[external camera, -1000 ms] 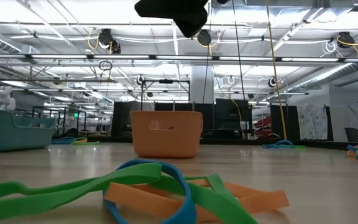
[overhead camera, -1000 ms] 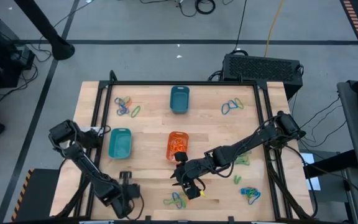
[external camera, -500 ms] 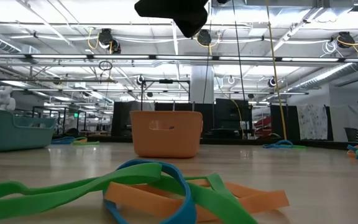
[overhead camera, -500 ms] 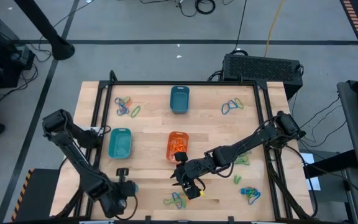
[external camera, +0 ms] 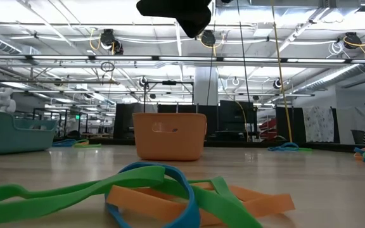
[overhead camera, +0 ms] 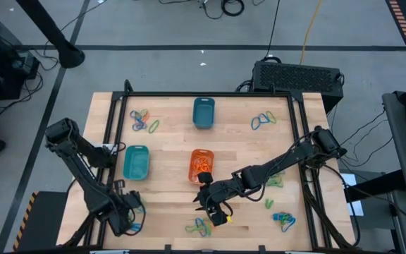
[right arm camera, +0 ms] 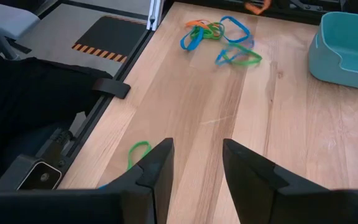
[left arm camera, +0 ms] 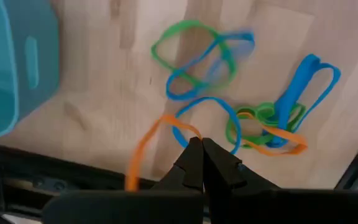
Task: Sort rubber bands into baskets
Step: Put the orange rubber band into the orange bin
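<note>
My left gripper [overhead camera: 129, 210] hangs over the table's near left corner, shut on an orange rubber band [left arm camera: 145, 146]. Below it on the wood lie two clumps of green, blue and orange rubber bands [left arm camera: 201, 59] [left arm camera: 278, 118]. The turquoise basket [overhead camera: 136, 162] stands just beyond them, the orange basket [overhead camera: 201, 166] sits mid-table with orange bands inside, and the dark teal basket [overhead camera: 203, 113] is at the far middle. My right gripper [overhead camera: 213, 210] is open above the wood, next to another clump of bands [overhead camera: 201, 226]. My left gripper pinches one end of the orange band's loop [left arm camera: 188, 132] between its two shut fingertips, coming from above and pointing down. The rest of the band hangs slack below the fingers. Whether its lower end clears the table I cannot tell.
More clumps of bands lie at the far left [overhead camera: 143, 120], far right [overhead camera: 263, 121] and near right [overhead camera: 282, 220]. A black frame [overhead camera: 210, 94] rims the table. The low view shows a clump of bands [external camera: 157, 196] in front of the orange basket [external camera: 170, 135].
My left gripper has risen and gone toward the table's left edge, rolling its wrist as it went. My right gripper has kept still.
</note>
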